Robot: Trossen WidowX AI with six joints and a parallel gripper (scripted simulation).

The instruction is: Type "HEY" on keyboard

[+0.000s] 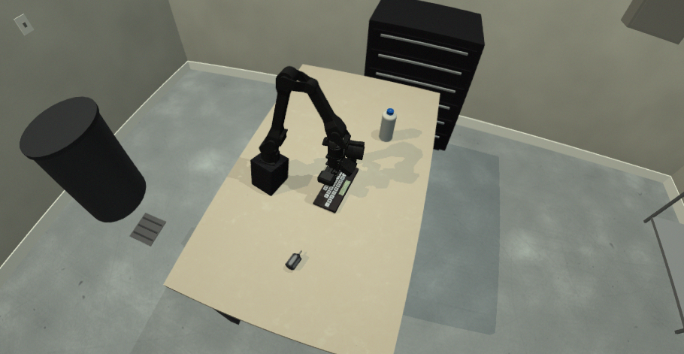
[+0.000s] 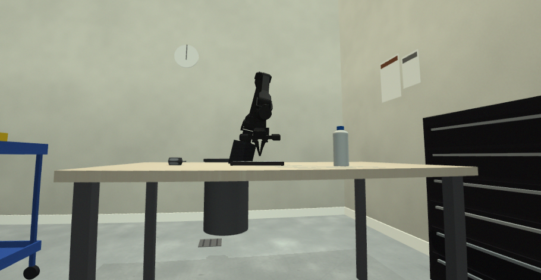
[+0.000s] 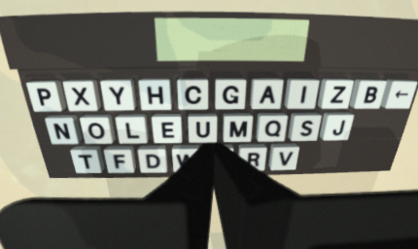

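Observation:
A black keyboard (image 3: 212, 92) with white letter keys lies on the table; it also shows in the top view (image 1: 336, 189) and edge-on in the exterior view (image 2: 256, 163). Its green display (image 3: 231, 40) is blank. The top row reads P X Y H C G A I Z B and a left-arrow key (image 3: 401, 94). H (image 3: 155, 94), Y (image 3: 118, 95) and E (image 3: 167, 129) are in view. My gripper (image 3: 212, 152) (image 2: 260, 153) is shut and empty, its tip over the third row just below U, hiding part of W. It hangs a little above the keys.
A white bottle with a blue cap (image 1: 388, 124) stands on the table toward the drawer cabinet (image 1: 423, 59). A small grey cylinder (image 1: 293, 260) lies near the table's front. The arm's base (image 1: 269, 172) stands left of the keyboard. A black bin (image 1: 81, 158) stands on the floor.

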